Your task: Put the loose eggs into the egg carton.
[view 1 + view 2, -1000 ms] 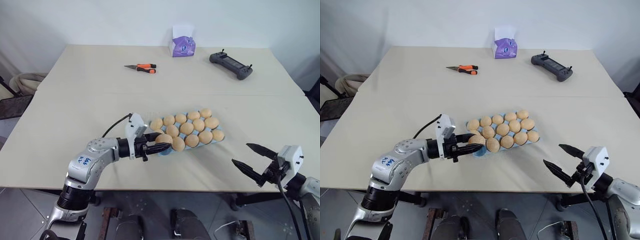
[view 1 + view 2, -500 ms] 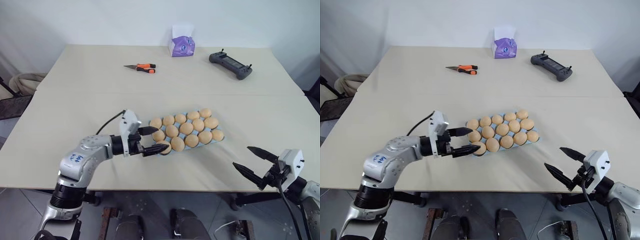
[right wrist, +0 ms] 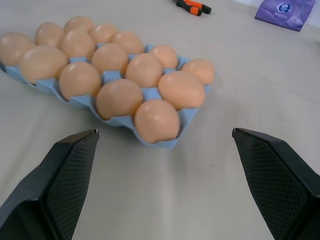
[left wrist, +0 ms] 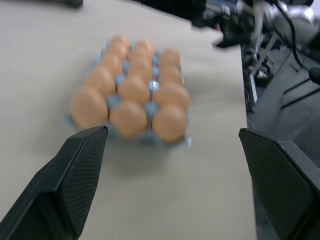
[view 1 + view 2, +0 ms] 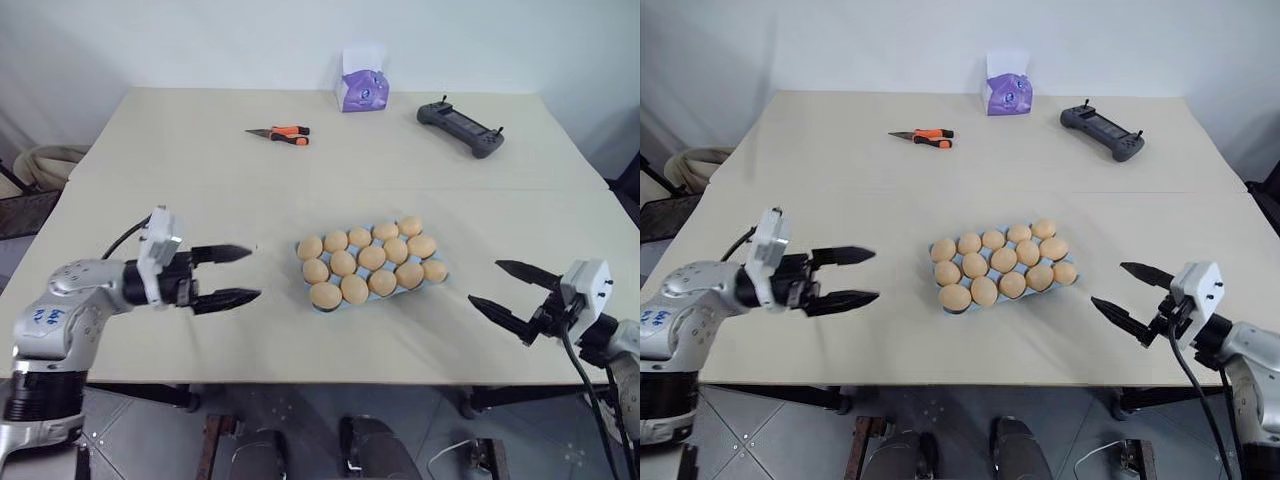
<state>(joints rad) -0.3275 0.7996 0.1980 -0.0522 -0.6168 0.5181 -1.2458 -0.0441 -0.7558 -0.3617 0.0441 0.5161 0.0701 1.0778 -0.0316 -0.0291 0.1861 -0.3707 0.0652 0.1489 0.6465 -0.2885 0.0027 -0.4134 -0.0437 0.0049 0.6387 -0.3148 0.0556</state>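
The light blue egg carton (image 3: 152, 93) lies at the middle of the table, turned a little askew. Every egg (image 5: 372, 258) I see sits in one of its cups, and none lies loose on the table. My left gripper (image 5: 254, 272) hovers open and empty a short way to the left of the carton, pointing at it. On the carton's other side, near the table's front edge, my right gripper (image 5: 484, 281) is open too, with nothing between its fingers, and also points toward the carton.
At the back of the table (image 5: 150, 200) lie orange-handled pliers (image 5: 280, 133), a purple-and-white tissue box (image 5: 362, 92) and a black controller (image 5: 460, 128). The table's front edge runs just below both grippers.
My left gripper opened, leaving an egg in the carton's near left corner cup, then drew back to the left, away from the carton. The right gripper rose a little.
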